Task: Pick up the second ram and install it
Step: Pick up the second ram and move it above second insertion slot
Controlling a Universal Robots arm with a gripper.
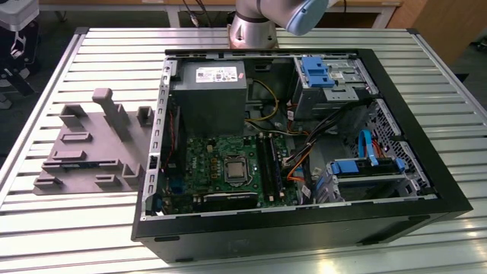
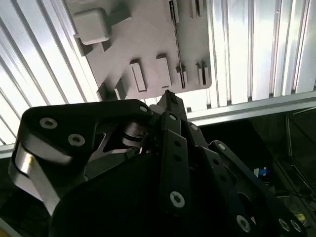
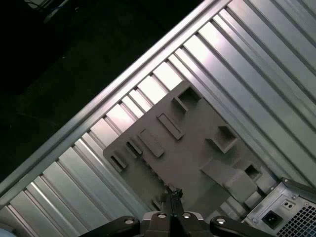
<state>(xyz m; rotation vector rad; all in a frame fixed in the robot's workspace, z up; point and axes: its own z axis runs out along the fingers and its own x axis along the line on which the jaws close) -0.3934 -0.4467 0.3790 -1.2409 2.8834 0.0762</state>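
Observation:
A thin dark strip with a touch of blue, which looks like the second ram (image 1: 76, 166), lies in the grey fixture block (image 1: 91, 148) on the table, at the exterior view's left of the open computer case (image 1: 304, 217). In both wrist views my gripper (image 2: 168, 95) (image 3: 171, 191) hangs high above the fixture block (image 2: 148, 44) (image 3: 182, 143). Its black fingertips are pressed together with nothing between them. The long black memory slots (image 1: 268, 165) run along the green motherboard (image 1: 213, 165) inside the case.
The case holds a grey power supply (image 1: 209, 94), blue drive cages (image 1: 316, 71) and loose cables (image 1: 304, 154). The fixture has a tall upright post (image 1: 114, 114). The arm's base (image 1: 255, 25) stands behind the case. The slatted table's edge (image 3: 98, 106) borders dark floor.

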